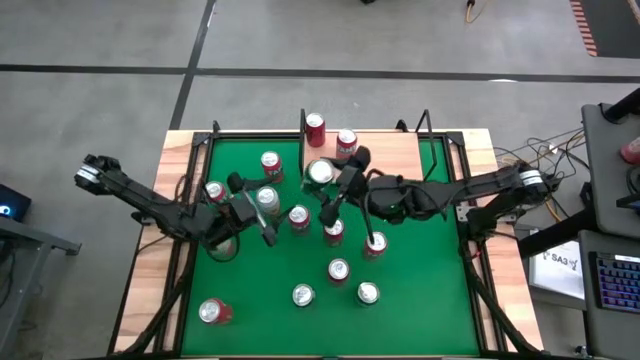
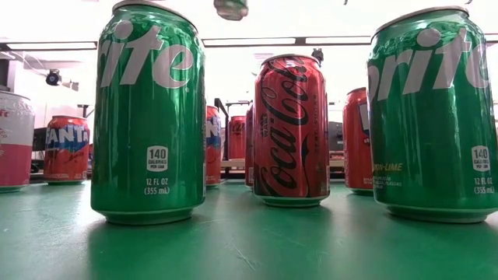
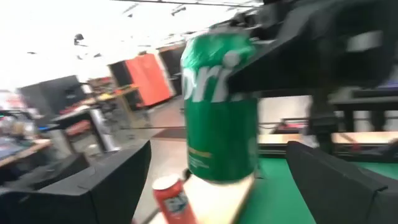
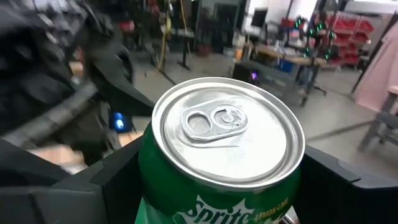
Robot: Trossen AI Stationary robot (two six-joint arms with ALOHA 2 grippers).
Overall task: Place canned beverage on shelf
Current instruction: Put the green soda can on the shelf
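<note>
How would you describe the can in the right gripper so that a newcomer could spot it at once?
Find the light wooden shelf at the far edge of the table, where two red cans stand. By its front edge, near its left end, the right gripper holds a Sprite can. It alone there is green and gripped; its red neighbours stand free.

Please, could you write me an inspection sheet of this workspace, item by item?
Surface: green felt table, in use.
Job's things: Sprite can held at the edge of the shelf; the shelf carries two red cans.
Clutter: loose cans standing on the felt.
Grippers: right gripper shut on the Sprite can; left gripper open, empty.
Cables: cables beside the table's right edge.
Surroundings: keyboard at right; workshop behind.
</note>
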